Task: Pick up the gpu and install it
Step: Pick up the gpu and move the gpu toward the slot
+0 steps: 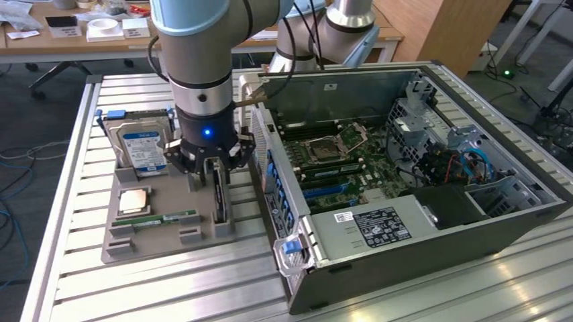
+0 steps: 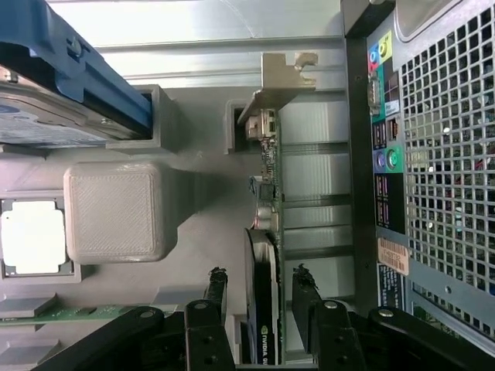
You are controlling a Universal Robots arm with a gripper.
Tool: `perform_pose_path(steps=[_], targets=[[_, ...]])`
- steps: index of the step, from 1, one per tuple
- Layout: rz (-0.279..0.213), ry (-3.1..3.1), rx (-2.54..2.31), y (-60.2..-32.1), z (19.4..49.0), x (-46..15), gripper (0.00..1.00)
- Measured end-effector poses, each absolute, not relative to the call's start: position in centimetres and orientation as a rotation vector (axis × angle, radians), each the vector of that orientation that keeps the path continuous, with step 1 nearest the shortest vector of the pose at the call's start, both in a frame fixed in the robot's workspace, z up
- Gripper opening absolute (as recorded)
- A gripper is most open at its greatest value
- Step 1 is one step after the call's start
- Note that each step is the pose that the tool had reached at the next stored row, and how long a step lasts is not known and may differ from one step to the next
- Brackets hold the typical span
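The gpu [image 1: 219,199] is a thin dark card standing on edge in a slot of the grey holder tray [image 1: 157,243], beside the open computer case [image 1: 501,221]. In the wrist view, the gpu [image 2: 263,263] runs away from the camera to its silvery bracket [image 2: 272,85]. My gripper [image 1: 213,169] hangs straight down over the card. The gripper [image 2: 261,297] is open, and its black fingers [image 2: 216,297] stand on either side of the card's near end, with a gap showing on each side. Nothing is held.
The tray also carries a hard drive [image 1: 143,149] with a blue-white label, a square processor [image 1: 134,199] and a green memory stick [image 1: 166,218]. The case's perforated rear panel [image 2: 445,154] stands close beside the gpu. Inside the case lies the motherboard [image 1: 331,157].
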State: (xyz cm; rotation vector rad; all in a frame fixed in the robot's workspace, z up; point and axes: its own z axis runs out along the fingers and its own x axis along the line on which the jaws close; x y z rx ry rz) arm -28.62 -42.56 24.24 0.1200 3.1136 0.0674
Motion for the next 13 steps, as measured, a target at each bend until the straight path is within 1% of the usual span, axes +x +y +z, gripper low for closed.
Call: perform_pose_path(steps=[13], targets=[[0.062,3.114,0.123,-42.58,23.93,-28.21,0.47]])
